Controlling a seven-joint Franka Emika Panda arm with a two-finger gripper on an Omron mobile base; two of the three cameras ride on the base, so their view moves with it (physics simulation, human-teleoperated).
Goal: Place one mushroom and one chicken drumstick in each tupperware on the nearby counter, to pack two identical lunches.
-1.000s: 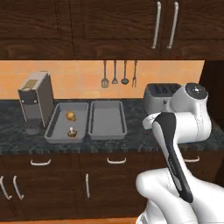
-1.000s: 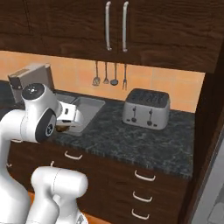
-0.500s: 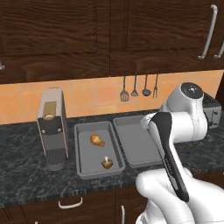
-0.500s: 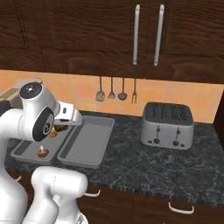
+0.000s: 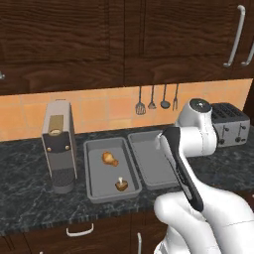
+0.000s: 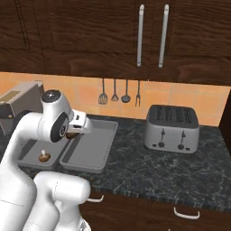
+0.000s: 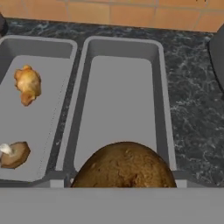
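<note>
Two grey tupperware trays side by side on the counter [image 5: 30, 208]; left tupperware [image 7: 8, 48] held a chicken drumstick [image 7: 27, 84] and mushroom [image 7: 14, 154]; right tupperware [image 7: 118, 105] lay bare; gripper above it clasped a brown mushroom cap [image 7: 124, 165], fingertips hidden

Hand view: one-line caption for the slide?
Brown mushroom cap held over the bare right tupperware; left tupperware holds a drumstick and mushroom.

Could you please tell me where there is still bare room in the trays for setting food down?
The right tupperware is bare across its whole floor, bordered by its own rim and the left tupperware. The left one is fuller: a chicken drumstick toward the back, a mushroom toward the front, bare floor between them.
</note>
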